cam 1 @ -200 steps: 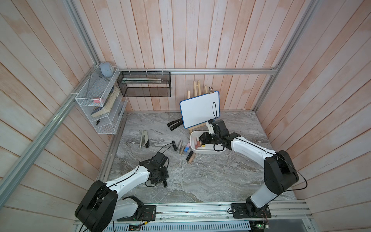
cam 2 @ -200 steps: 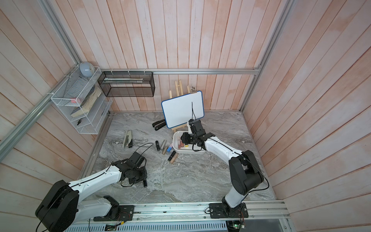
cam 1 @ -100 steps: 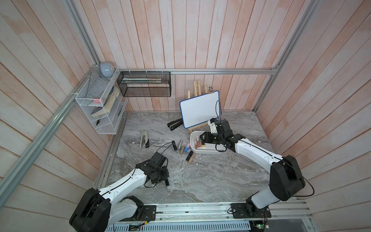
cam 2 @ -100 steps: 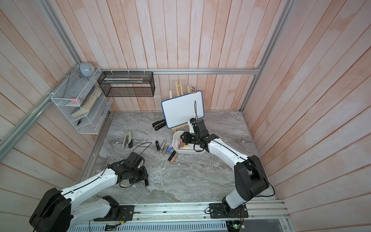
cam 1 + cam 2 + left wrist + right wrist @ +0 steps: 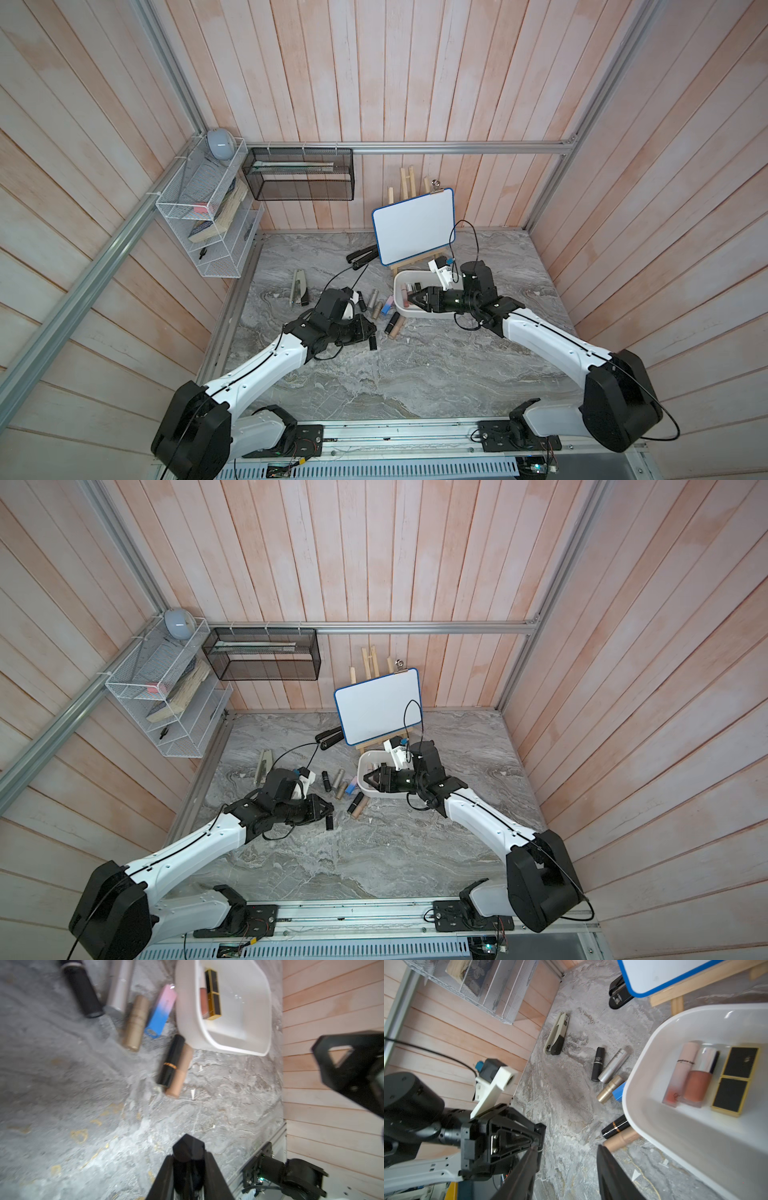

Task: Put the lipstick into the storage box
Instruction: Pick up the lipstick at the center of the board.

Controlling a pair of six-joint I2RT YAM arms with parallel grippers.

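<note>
Marble tabletop (image 5: 415, 374). Left gripper (image 5: 371, 331) is clamped on a black lipstick (image 5: 188, 1148), held above the table, short of the storage box (image 5: 419, 314). Right gripper (image 5: 412, 298) hangs over the box, fingers apart, empty. Advice: bring the lipstick to the right gripper and hand it over, for that gripper to release inside the box.

Enclosure: pale pinkish wood-plank walls (image 5: 415, 83) on three sides, edged by aluminium rails (image 5: 457, 147). Grey veined marble-pattern surface (image 5: 415, 374) at lower centre. Upper left: white wire rack (image 5: 224, 266) and black mesh basket (image 5: 299, 193); centre: whiteboard (image 5: 413, 224) on wooden easel (image 5: 409, 180).
</note>
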